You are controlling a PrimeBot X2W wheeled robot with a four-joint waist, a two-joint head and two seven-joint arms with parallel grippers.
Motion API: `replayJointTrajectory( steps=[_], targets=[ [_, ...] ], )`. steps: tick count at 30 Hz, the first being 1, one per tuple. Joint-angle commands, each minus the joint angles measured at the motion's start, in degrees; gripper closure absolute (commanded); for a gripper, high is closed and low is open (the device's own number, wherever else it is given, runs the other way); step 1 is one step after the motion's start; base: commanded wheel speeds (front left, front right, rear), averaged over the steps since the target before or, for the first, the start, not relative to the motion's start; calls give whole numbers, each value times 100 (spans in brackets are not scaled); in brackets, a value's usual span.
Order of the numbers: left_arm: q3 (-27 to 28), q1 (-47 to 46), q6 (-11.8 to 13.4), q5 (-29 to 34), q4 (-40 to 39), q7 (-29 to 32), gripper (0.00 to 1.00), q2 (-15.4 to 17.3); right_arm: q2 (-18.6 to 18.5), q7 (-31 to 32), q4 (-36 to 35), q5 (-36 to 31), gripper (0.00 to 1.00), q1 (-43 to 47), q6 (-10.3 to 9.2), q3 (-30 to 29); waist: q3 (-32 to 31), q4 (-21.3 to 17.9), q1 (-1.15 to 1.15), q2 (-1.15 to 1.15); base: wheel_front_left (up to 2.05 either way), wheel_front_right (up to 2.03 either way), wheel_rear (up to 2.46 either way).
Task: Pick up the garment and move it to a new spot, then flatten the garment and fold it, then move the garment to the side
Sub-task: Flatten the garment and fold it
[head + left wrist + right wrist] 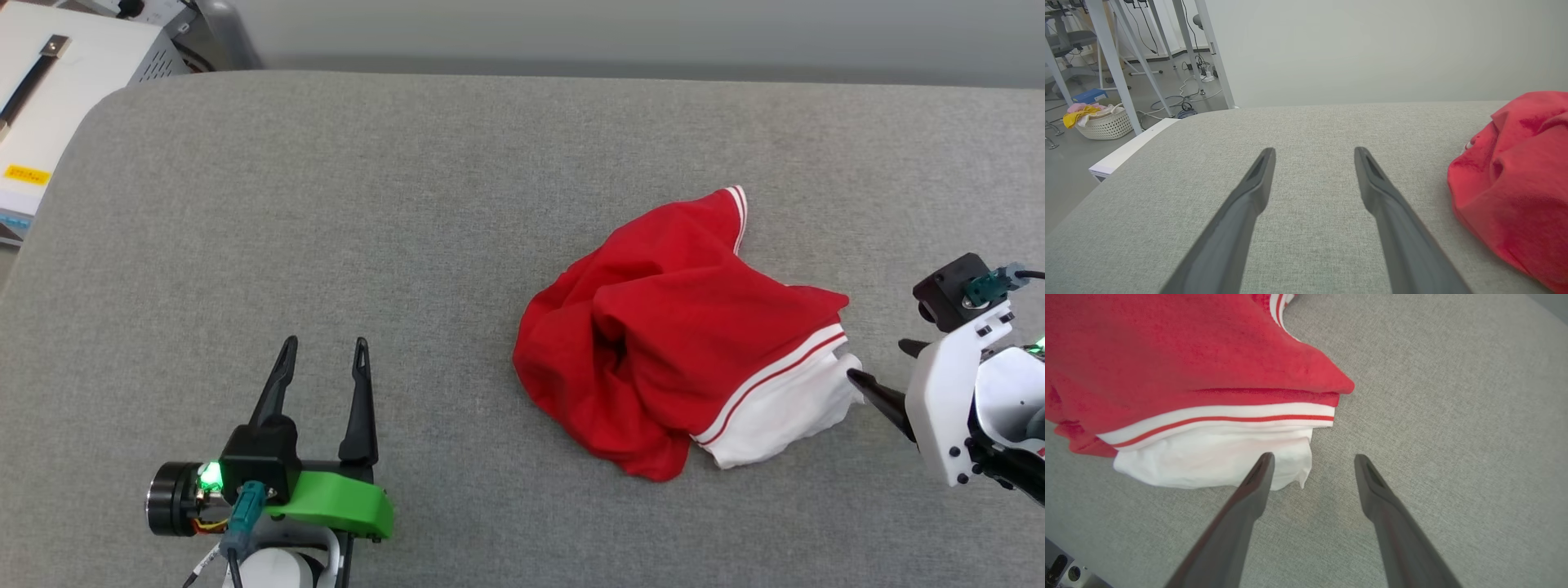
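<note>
Grey woven-fabric tabletop (pixel 326 204), pale wall behind it. Crumpled red short-sleeved jersey T-shirt (pixel 678 327) lies in a heap right of centre on the cloth, one white sleeve (pixel 784 412) with red-and-white stripe trim facing the robot's right side.

Left gripper (pixel 325 340): at the near left, dark fingers spread wide, nothing between them, only bare fabric under them. Well apart from the shirt, which sits at the right edge of the left wrist view.

Right gripper (pixel 875 359): fingers fully apart, holding nothing. In the right wrist view one finger (pixel 1257 477) overlaps the sleeve's loose edge and the other is over bare cloth. Can't tell if the tip touches the sleeve or sits just above it.

Off-table: white woven basket (pixel 1106 122) with yellow and pink cloth on the floor among white frame legs (pixel 1114 61) and cables, white equipment box (pixel 73 73) past the far left corner.
</note>
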Motion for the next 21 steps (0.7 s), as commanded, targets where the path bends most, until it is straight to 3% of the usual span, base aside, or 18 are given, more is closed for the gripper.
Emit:
replayJointTrajectory(
  steps=[1,12,18,19,20,21],
  targets=[
    [-14,-142,-26,47,-23,-33,0,-31,-54,139,51,123,0,-183,-4,104,169,94,0,0,0,0,0],
    [-139,-433,-9,4,-16,-33,0,-62,72,255,1138,318,0,-614,-4,1143,655,373,0,0,0,0,0],
    [-127,-428,24,-6,6,-33,0,-69,226,-59,1666,543,0,-585,-4,1813,646,384,0,0,0,0,0],
    [-109,-414,32,-2,15,-33,0,-69,230,-192,1715,553,57,-611,-4,1864,614,360,0,0,0,0,0],
    [-98,-407,36,6,22,-33,0,-70,236,-315,1747,572,87,-634,-4,1876,586,335,0,0,0,0,0],
    [-88,-397,35,16,29,-33,0,-70,235,-471,1781,598,100,-667,-4,1870,545,302,0,0,0,0,0]
  ],
)
